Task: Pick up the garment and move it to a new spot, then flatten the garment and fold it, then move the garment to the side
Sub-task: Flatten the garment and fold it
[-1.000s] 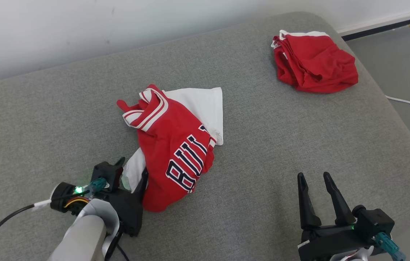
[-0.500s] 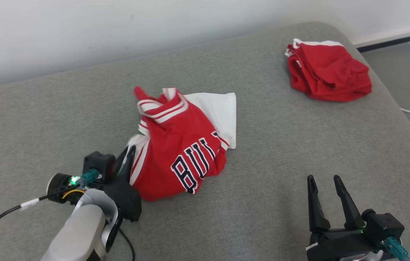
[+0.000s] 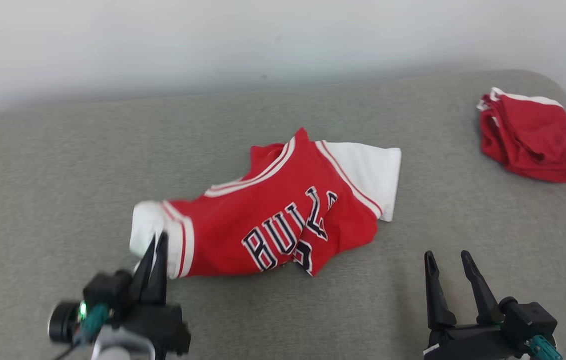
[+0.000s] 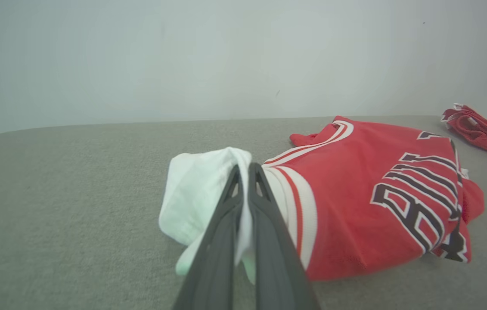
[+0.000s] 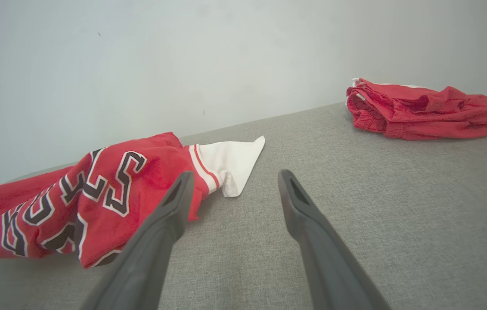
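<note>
A red jersey [image 3: 272,220] with white sleeves and dark lettering lies stretched across the middle of the grey cushion [image 3: 62,175]. My left gripper [image 3: 157,240] is shut on its white left sleeve [image 4: 196,189], whose cloth bunches around the fingers [image 4: 265,215] in the left wrist view. The jersey [image 4: 376,198] spreads rightward from the grip. My right gripper [image 3: 447,257] stands open at the lower right, apart from the cloth. In the right wrist view the jersey [image 5: 75,198] lies left of the open fingertips [image 5: 288,178].
Folded red shorts [image 3: 533,135] sit at the cushion's far right corner, also the shorts [image 5: 420,110] in the right wrist view. A pale wall [image 3: 212,40] runs behind the cushion. Bare grey fabric extends left of the jersey and along the front.
The camera has swung, shifting the whole scene right. My left gripper has pulled the sleeve leftward, so the jersey went from a crumpled heap to stretched out sideways. The right gripper stayed open.
</note>
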{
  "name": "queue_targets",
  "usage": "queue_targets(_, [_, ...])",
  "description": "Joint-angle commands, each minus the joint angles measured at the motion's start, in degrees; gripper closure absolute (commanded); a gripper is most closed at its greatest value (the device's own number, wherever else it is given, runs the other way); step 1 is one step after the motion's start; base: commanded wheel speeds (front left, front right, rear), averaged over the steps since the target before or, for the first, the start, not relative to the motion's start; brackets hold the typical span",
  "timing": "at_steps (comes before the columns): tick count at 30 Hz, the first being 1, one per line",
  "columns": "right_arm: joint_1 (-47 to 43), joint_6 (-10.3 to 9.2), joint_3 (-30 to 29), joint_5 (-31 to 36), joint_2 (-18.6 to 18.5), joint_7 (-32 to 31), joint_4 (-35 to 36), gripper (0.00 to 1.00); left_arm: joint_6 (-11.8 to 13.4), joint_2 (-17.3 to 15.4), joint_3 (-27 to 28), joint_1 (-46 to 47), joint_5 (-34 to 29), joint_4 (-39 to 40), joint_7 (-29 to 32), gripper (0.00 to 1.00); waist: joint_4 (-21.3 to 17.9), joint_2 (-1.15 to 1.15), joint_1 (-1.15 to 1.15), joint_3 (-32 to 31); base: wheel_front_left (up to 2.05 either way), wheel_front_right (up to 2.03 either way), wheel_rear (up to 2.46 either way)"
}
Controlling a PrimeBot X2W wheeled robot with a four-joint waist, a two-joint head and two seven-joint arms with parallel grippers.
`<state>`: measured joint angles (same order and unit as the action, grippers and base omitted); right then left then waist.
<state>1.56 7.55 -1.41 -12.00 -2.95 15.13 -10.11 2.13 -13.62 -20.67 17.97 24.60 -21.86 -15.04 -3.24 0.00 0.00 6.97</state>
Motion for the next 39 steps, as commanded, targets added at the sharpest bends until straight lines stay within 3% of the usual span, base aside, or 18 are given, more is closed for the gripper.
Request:
queue_targets(1, [-0.58, -0.15, 0.07, 0.30, 0.16, -0.01, -0.05, 0.00, 0.36, -0.10, 0.30, -1.63, 0.09, 0.51, -0.17, 1.00, 2.81, 0.00, 0.00, -1.21, 0.00, 0.00, 0.00])
queue_targets(9, [-0.80, -0.15, 0.14, 0.77, 0.15, -0.01, -0.27, 0.00, 3.82, 0.77, 3.97, -15.94, 2.22, 6.34, -0.18, 1.00, 4.71, 0.00, 0.00, -1.48, 0.00, 0.00, 0.00])
queue_targets(16, [-0.99, -0.15, -0.02, 1.08, 0.17, -0.01, -0.69, 0.00, 3.48, 1.77, 4.38, -21.15, 3.16, 4.73, -0.19, 1.00, 5.30, 0.00, 0.00, -1.74, 0.00, 0.00, 0.00])
queue_targets(17, [-0.97, -0.15, 0.01, 1.06, 0.15, -0.01, -0.77, 0.00, 3.51, 1.62, 4.41, -20.91, 2.60, 4.78, -0.19, 0.66, 5.31, 0.00, 0.00, -1.79, 0.00, 0.00, 0.00])
queue_targets(18, [-0.89, -0.15, 0.05, 1.07, 0.15, -0.01, -0.87, 0.00, 3.70, 1.60, 4.80, -20.34, 2.07, 5.35, -0.19, 0.00, 5.31, 0.00, 0.00, -1.88, 0.00, 0.00, 0.00])
queue_targets(28, [-0.50, -0.15, 0.78, -0.31, 0.16, -0.01, -1.17, 0.00, 2.24, -0.79, 7.01, -13.66, -2.54, 11.22, 0.18, 0.00, 2.31, 0.00, 0.00, -2.56, 0.00, 0.00, 0.00])
queue_targets(39, [1.02, -0.15, 1.53, -2.21, 0.18, -0.01, -1.93, 0.00, -3.03, -5.84, 6.75, 3.20, -1.80, 10.60, 7.96, 0.00, -4.70, 0.00, 0.00, -0.66, 0.00, 0.00, 0.00])
